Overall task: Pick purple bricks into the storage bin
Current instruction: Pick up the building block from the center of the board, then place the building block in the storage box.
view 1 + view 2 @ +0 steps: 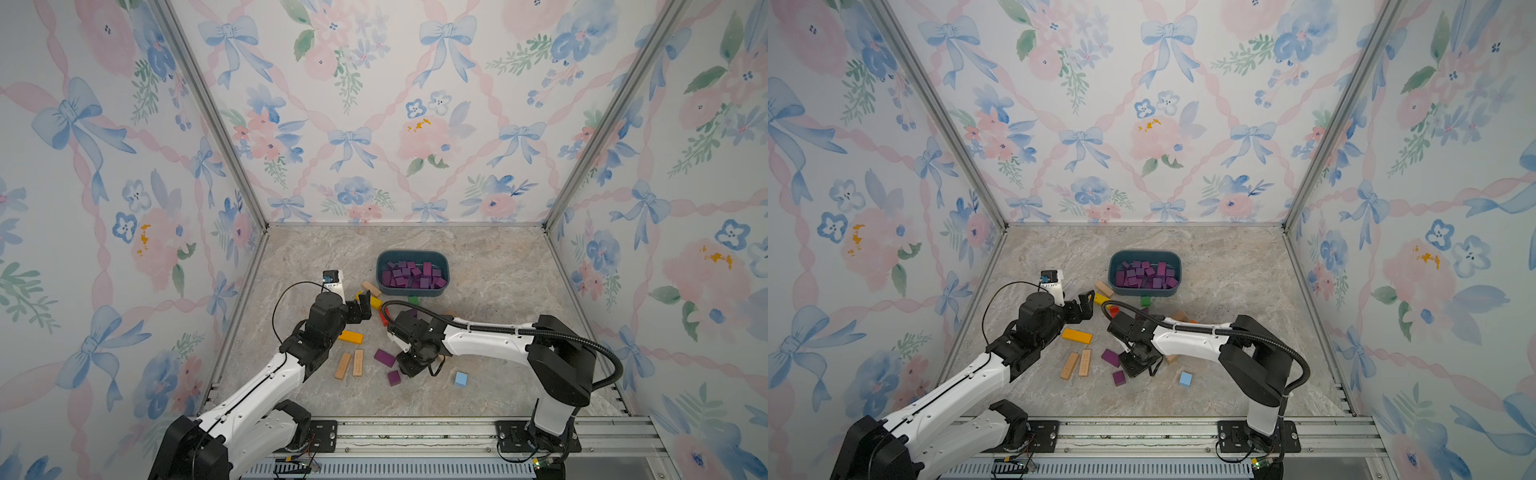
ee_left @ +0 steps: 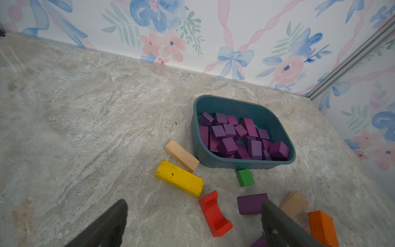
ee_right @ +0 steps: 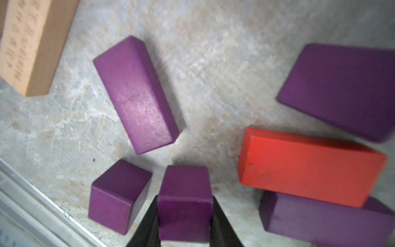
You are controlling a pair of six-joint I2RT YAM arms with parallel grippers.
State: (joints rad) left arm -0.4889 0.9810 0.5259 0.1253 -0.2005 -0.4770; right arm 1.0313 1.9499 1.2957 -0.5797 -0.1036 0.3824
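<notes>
The storage bin [image 1: 412,254] [image 1: 1144,252] [image 2: 235,100] is a teal tub at the back middle of the table, and it holds several purple bricks [image 2: 228,136]. My right gripper [image 3: 184,198] points down at the table's front middle and is shut on a small purple brick [image 3: 184,181]. Around it lie a long purple bar [image 3: 136,94], a purple cube [image 3: 119,196] and two more purple bricks [image 3: 342,89] [image 3: 320,220]. Both top views show loose purple bricks [image 1: 385,358] [image 1: 1119,378] beside the right wrist [image 1: 415,357]. My left gripper [image 1: 365,307] [image 2: 194,205] hangs open and empty, with a purple brick [image 2: 251,203] close by.
A red brick [image 3: 310,166] rests on a purple one. Near the bin lie a tan bar [image 2: 181,155], a yellow bar [image 2: 179,178], a green cube [image 2: 245,177], a red arch [image 2: 214,213] and an orange block [image 2: 322,226]. Two tan bars [image 1: 343,365], an orange-yellow bar [image 1: 351,336] and a light blue cube [image 1: 461,379] lie in front.
</notes>
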